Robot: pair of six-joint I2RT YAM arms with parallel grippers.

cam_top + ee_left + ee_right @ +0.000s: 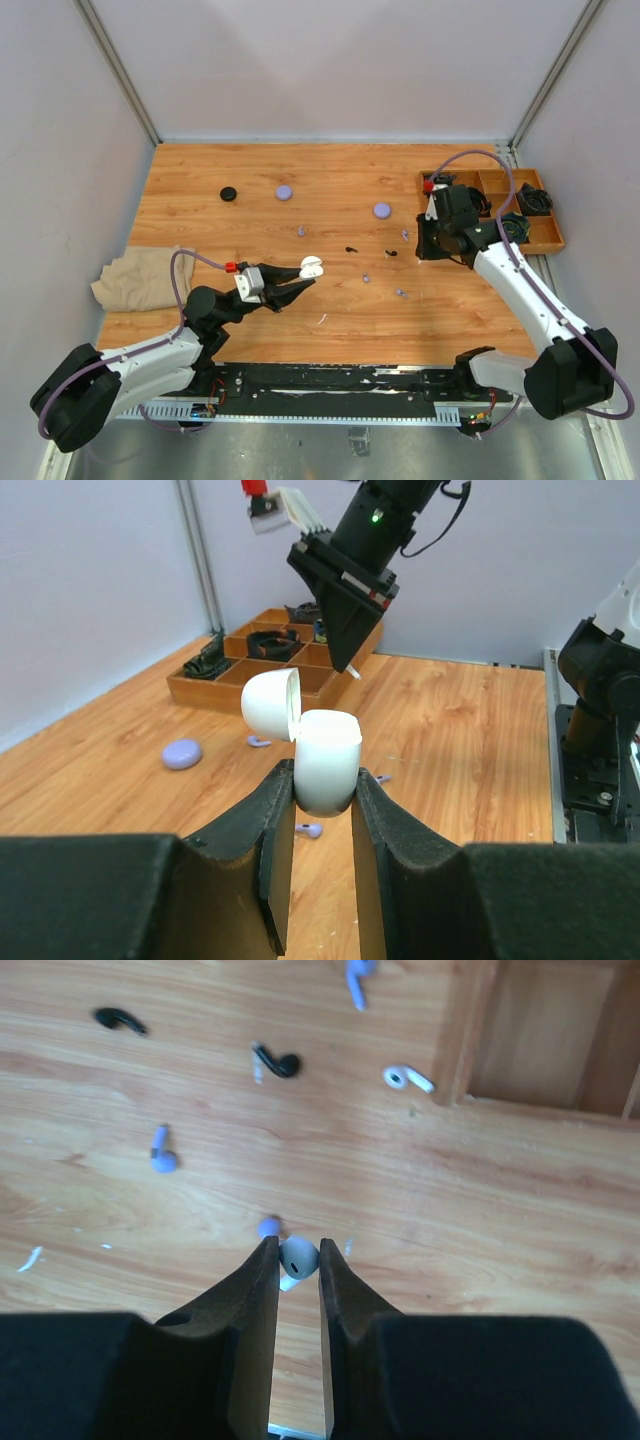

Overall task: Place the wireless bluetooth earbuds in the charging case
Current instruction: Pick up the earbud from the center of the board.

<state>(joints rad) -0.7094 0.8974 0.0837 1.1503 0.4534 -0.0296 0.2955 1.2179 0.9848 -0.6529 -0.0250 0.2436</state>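
- The white bean-like earbud (298,1257) is mostly hidden between the fingers of the right gripper (296,1250). Only its rounded head shows clearly.
- A lavender earbud (268,1227) sits partly covered behind that gripper's left finger.
- The right jaws are clenched on the white bean-like earbud.
- The left gripper (323,792) grasps the white rounded charging case (328,755), whose lid is flipped open.
- A second white earbud (408,1078) lies just beside the edge of the wooden compartment tray (530,1040).
- A black earbud (278,1062) lies near it on the open wooden tabletop (330,170) between the arms.
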